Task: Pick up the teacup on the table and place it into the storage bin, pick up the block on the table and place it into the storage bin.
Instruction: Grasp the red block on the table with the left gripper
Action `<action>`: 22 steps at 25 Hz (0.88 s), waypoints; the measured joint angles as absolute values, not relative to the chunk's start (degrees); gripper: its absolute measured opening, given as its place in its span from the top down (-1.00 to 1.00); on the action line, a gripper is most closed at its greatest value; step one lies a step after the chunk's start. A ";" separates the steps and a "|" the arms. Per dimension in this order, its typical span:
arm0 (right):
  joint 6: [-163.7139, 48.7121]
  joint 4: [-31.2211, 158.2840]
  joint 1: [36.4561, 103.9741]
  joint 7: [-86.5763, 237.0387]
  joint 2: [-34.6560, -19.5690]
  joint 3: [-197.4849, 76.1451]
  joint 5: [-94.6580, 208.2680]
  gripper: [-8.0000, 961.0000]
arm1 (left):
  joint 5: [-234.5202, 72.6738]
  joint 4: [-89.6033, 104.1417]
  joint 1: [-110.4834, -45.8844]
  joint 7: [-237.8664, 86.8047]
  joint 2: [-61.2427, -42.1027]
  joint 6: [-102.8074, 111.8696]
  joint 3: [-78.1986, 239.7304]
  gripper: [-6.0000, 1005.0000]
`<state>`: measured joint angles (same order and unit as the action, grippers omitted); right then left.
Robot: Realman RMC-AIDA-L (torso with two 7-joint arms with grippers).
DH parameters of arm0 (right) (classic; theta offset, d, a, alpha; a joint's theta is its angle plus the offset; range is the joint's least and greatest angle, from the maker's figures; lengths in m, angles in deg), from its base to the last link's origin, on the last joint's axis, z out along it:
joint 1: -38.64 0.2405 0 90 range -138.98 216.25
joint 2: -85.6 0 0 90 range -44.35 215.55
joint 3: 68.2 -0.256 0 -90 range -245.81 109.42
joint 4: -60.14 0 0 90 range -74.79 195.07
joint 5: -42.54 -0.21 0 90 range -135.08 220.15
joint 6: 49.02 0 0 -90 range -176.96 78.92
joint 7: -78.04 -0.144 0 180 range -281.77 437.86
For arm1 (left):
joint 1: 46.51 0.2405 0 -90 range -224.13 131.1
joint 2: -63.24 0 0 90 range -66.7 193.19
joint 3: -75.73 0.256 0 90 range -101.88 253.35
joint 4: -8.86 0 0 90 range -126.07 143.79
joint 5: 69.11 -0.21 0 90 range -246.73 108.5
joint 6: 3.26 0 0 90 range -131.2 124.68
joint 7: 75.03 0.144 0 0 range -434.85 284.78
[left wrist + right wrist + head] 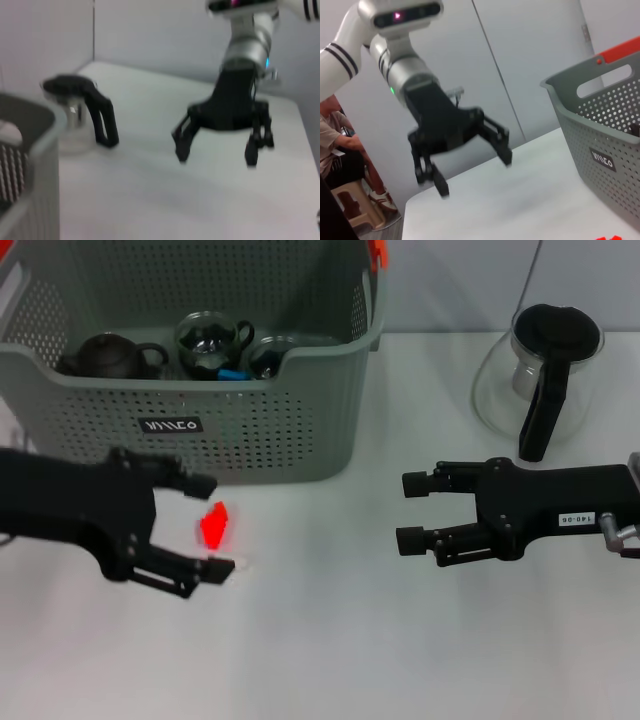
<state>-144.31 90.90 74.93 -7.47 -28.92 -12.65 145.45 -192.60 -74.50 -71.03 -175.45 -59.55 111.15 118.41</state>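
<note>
The storage bin [250, 410] stands at the back left, and its wall also shows in the right wrist view [600, 125]. A glass teacup [212, 343] sits inside it beside a dark teapot [108, 355]. The red block [214, 527] rests on the table just in front of the bin. My left gripper [208, 527] is open well above the block, not closed on it; the same gripper [472, 171] appears open in the right wrist view. To the right, my right gripper [412, 511] hangs open and empty over the table, and appears again in the left wrist view [217, 150].
A glass carafe [540, 380] with a black handle and lid stands at the back right, behind the right arm. It also shows in the left wrist view [80, 115]. A second glass cup [270, 355] and a blue item [233, 374] lie in the bin.
</note>
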 joint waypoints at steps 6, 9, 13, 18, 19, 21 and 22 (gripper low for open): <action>-144.10 90.65 74.87 -7.53 -29.05 -12.66 145.54 -0.90 | -199.20 -69.35 -70.73 -174.60 -60.93 102.44 123.87 -0.86; -144.00 90.55 74.73 -7.52 -29.14 -12.66 145.71 -0.90 | -201.37 -65.51 -70.89 -174.72 -60.89 96.41 127.25 -0.86; -143.97 90.55 74.47 -7.53 -29.16 -12.66 145.78 -0.90 | -205.69 -62.47 -71.26 -174.72 -60.93 88.97 130.35 -0.86; -143.93 90.54 74.16 -7.53 -29.18 -12.66 145.80 -0.90 | -207.07 -59.18 -71.43 -174.45 -60.99 82.44 133.03 -0.86; -143.93 90.54 74.14 -7.53 -29.18 -12.66 145.80 -0.90 | -207.14 -58.84 -71.43 -174.45 -60.99 81.37 133.20 -0.86; -143.93 90.54 74.13 -7.53 -29.19 -12.65 145.77 -0.90 | -207.28 -58.45 -71.43 -174.51 -61.01 80.15 133.47 -0.86; -143.93 90.54 74.13 -7.53 -29.19 -12.65 145.76 -0.90 | -207.32 -58.31 -71.44 -174.56 -61.01 79.78 133.50 -0.86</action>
<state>-143.93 90.54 74.13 -7.53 -29.19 -12.65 145.76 -207.32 -58.31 -71.44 -174.56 -61.01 79.78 133.50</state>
